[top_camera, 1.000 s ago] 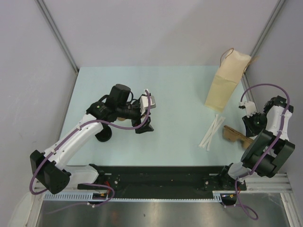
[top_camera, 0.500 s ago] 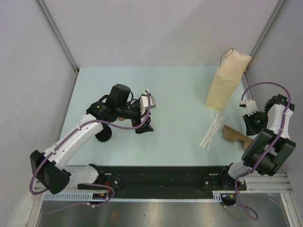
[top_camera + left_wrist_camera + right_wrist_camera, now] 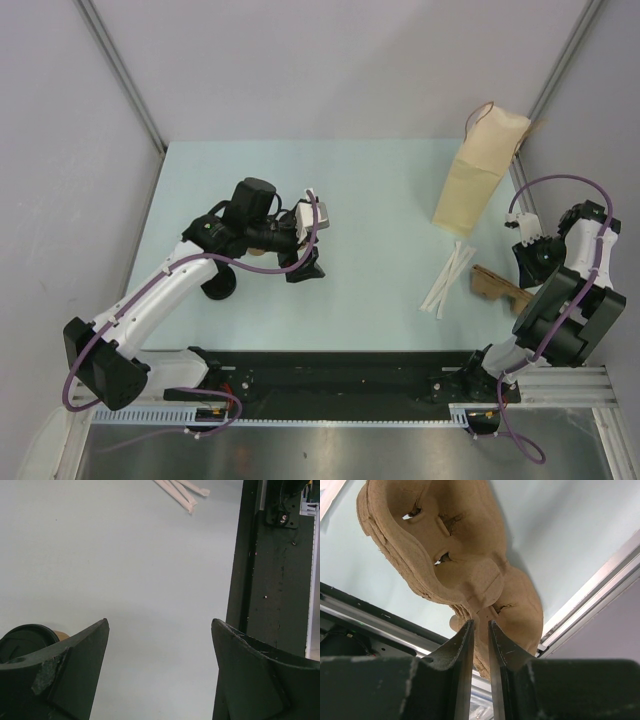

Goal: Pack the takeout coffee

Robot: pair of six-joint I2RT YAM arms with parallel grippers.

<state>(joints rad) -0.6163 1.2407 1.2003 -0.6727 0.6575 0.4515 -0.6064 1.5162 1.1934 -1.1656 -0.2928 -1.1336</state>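
From above, the left end effector (image 3: 305, 268) is held well above the tabletop (image 3: 380, 200), its arm bent. The right arm (image 3: 572, 300) is folded up at the right edge.

At the left wrist, the fingers are spread wide, and a coffee cup (image 3: 27, 636) is seen just beside one finger.

At the right wrist, the right end effector (image 3: 480, 624) is pinched on the cup tray (image 3: 445, 555).

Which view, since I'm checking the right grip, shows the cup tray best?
Right wrist: the cup tray fills the frame, its rim between the right gripper's fingers. Top external shows it small, partly behind the arm. Left wrist misses it.
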